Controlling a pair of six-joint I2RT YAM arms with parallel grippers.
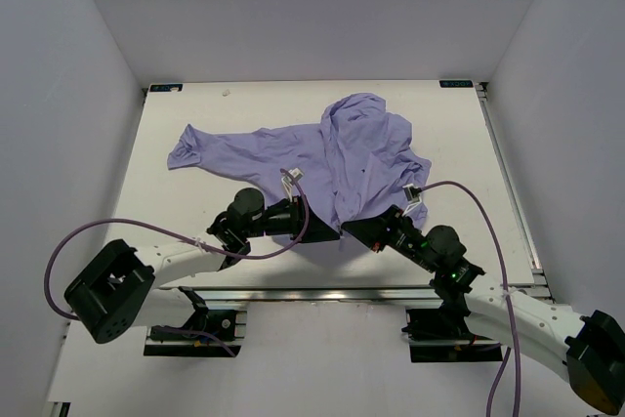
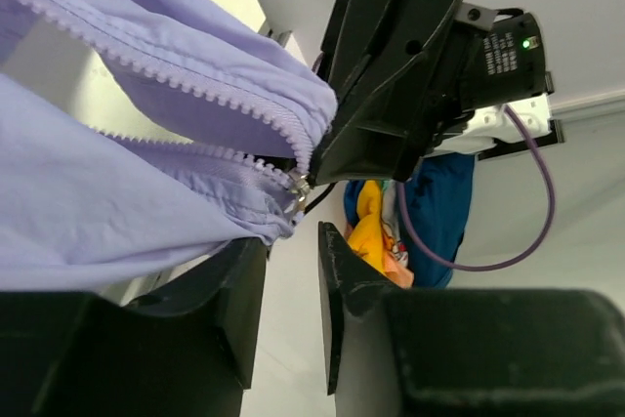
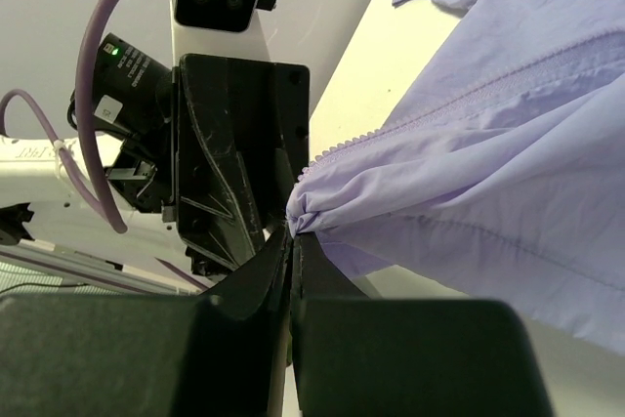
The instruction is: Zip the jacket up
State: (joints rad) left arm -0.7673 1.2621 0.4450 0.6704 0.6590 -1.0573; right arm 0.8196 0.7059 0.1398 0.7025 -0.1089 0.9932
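Wrinkles ran all over the lavender jacket [image 1: 332,158], which lay spread across the middle and upper part of your white desk [image 1: 459,144], one sleeve reaching toward the upper left of the overhead frame. Your right pincer [image 3: 291,229] was clenched on a bunched bit of hem. Your left pincer [image 2: 290,241] stood released, jaws apart and gripping nothing, just below the metal zipper slider [image 2: 299,187]. Two rows of zipper teeth [image 2: 176,80] spread apart toward that frame's upper left.
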